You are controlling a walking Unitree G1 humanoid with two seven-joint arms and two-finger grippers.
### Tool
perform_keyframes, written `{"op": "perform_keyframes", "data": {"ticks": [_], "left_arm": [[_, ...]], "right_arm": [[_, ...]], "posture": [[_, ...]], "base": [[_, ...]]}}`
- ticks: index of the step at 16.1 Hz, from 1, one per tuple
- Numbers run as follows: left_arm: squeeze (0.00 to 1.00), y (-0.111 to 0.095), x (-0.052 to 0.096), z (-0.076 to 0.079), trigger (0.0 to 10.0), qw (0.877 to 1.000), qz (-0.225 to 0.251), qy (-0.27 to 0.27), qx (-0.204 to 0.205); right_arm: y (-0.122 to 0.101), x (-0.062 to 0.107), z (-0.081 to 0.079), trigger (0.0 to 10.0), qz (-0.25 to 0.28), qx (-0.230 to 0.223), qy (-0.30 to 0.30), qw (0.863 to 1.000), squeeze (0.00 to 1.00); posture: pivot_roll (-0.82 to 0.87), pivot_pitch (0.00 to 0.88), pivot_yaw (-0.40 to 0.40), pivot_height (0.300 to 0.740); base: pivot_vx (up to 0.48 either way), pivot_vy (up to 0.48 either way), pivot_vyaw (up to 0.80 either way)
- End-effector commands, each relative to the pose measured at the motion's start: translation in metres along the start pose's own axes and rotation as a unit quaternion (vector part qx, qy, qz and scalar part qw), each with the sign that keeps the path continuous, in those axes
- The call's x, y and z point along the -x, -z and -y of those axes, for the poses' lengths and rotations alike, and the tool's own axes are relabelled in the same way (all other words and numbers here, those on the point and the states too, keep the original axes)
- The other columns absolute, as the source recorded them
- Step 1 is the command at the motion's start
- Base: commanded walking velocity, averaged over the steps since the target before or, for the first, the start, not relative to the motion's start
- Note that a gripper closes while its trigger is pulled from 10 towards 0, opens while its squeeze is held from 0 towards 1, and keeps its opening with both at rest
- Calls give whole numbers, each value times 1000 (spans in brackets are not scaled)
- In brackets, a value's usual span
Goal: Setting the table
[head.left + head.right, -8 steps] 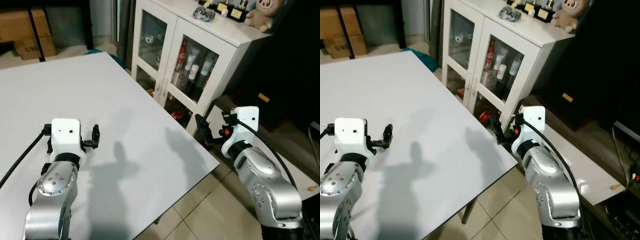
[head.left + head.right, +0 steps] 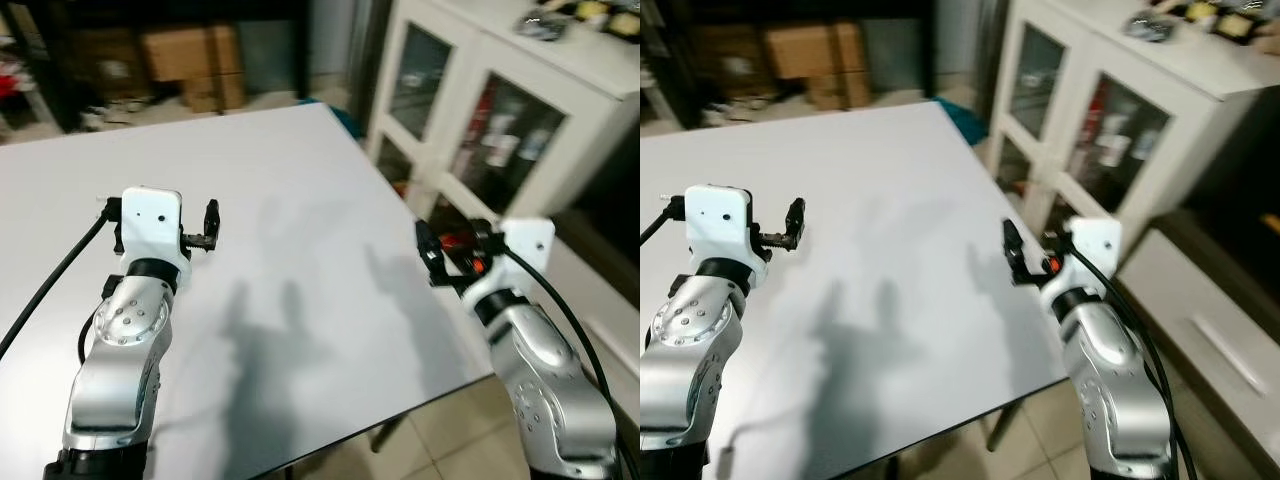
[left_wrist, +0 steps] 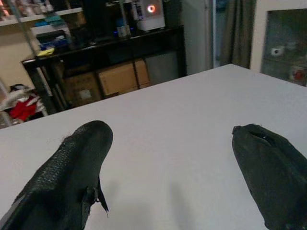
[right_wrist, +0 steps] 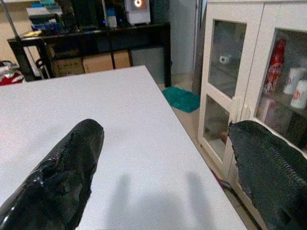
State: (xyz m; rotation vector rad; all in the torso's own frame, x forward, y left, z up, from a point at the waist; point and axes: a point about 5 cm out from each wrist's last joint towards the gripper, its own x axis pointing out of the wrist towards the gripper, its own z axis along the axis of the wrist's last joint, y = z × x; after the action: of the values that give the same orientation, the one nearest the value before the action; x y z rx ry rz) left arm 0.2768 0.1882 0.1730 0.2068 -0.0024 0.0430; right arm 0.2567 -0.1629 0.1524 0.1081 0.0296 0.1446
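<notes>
While the head views are blurry, the left gripper (image 2: 210, 228) hangs over the white worktop (image 2: 300, 200) with its fingers (image 3: 72, 167) wide apart and holding nothing. Over the worktop's right edge, the right gripper (image 2: 428, 262) is wide too, holding nothing. Farther right, a white cabinet (image 2: 520, 120) with glass doors holds cans and cups, too blurry to tell more.

a white table (image 2: 300, 180) stands on a pale tiled floor (image 2: 440, 445) beside a white glass-door cabinet (image 2: 1090, 120) stocked with bottles, with a teal mat (image 4: 181, 98) by its foot, and cardboard boxes (image 2: 190, 60) under a black shelf unit (image 3: 120, 52) in the dim back.
</notes>
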Motion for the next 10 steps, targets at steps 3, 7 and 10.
{"op": "perform_keyframes", "data": {"ticks": [3,7,10], "left_arm": [[1000,-1,-15,8,10000,998,-1,38,44],[0,17,4,14,10000,996,-32,56,65],[0,27,16,14,10000,998,-44,48,27]], "right_arm": [[1,22,4,10000,-14,-14,11,1000,1000],[-4,20,-2,10000,-16,-17,6,1000,1000],[5,14,-5,10000,-34,-9,-6,999,1000]], "posture": [[8,0,123,740],[31,0,79,740],[74,0,48,740]], "base": [[0,0,800],[0,0,800],[0,0,800]]}}
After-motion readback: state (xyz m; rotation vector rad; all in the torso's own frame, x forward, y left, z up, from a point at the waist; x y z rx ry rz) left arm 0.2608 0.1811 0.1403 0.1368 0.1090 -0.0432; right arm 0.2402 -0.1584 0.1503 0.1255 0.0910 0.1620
